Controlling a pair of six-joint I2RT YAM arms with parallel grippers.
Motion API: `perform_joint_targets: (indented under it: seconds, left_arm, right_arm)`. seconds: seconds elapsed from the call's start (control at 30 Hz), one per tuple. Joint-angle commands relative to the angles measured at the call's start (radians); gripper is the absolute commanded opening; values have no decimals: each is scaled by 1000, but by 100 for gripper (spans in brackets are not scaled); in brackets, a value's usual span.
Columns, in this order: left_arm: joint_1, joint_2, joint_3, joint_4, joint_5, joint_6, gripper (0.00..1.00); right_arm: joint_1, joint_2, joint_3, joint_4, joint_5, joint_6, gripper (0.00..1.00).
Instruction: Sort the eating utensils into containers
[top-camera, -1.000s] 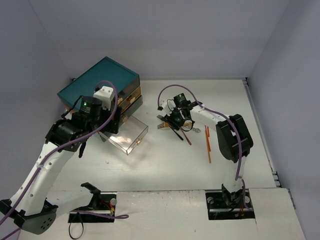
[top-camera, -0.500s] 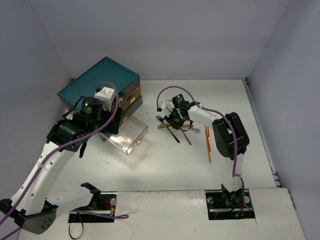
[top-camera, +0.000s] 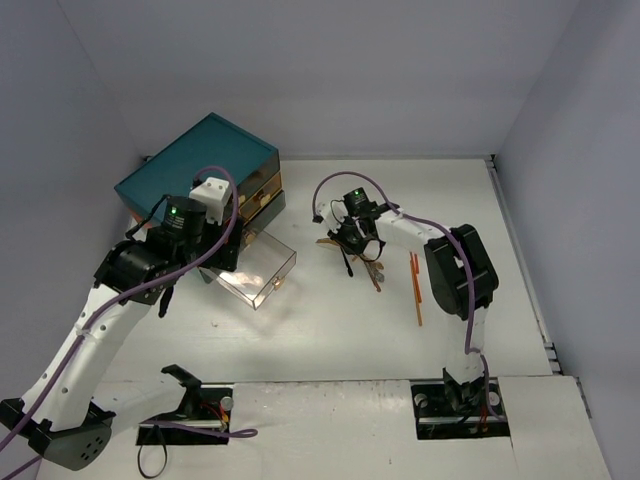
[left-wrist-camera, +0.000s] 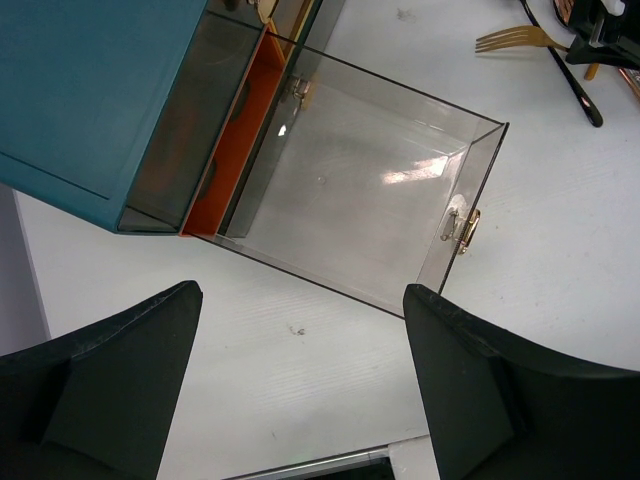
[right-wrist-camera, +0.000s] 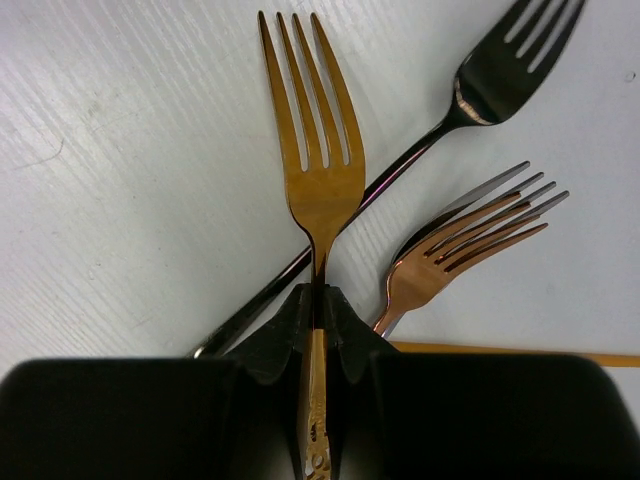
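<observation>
The right gripper (right-wrist-camera: 315, 305) has its fingers (right-wrist-camera: 288, 328) pinched tight on the neck of the gold fork (right-wrist-camera: 312, 170), just below the head, with the tines pointing to 12 o'clock in the wrist view. The fork lies flat on the white table (right-wrist-camera: 110, 170). Its handle crosses over a dark fork (right-wrist-camera: 500, 75), which runs from 1 o'clock down to 7 o'clock beneath it. A copper fork (right-wrist-camera: 450, 250) sits just beside it at 4 o'clock, and an orange chopstick (right-wrist-camera: 520, 355) lies behind that one.

The gold fork looks thin, stiff, light and smooth. A hold this close to the head may let the long handle swing or slip, so the lift should be slow and level, and should not drag the dark fork along.

The left gripper (left-wrist-camera: 300, 292) hangs with its fingers spread wide, holding nothing, above the clear drawer (left-wrist-camera: 350, 190) pulled out of the teal chest (left-wrist-camera: 90, 80). From above, that drawer (top-camera: 258, 270) lies at about 8 o'clock from the forks, well apart from them.
</observation>
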Motion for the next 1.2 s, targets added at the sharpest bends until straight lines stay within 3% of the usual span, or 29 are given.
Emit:
perform_joint_targets:
  seconds: [0.0,0.33,0.53,0.73,0.9,1.03,1.17]
  left_arm:
    - [7,-24,8,24,-8,3,80]
    - [7,-44,19,21,-11,3,80]
    - [7,-49,51,22,-18,0,80]
    - [7,-67,95,22,-70,-16,80]
    - [7,-77,131,21,-131,-1,80]
    - [7,-78,154,21,-169,10,80]
    - [7,-81,158,21,-181,16,80]
  right_arm:
    - [17,-17,20,-1,3,3,0]
    - [41,-236,25,-8,56,55,0]
    - [101,-414,40,-6,149,184,0]
    - [255,-442,177,19,205,436,0]
    - [380,-361,289,113,354,769,0]
    - [433,-309,272,233,466,1021,0]
    - [474,-234,277,292,539,1138,0]
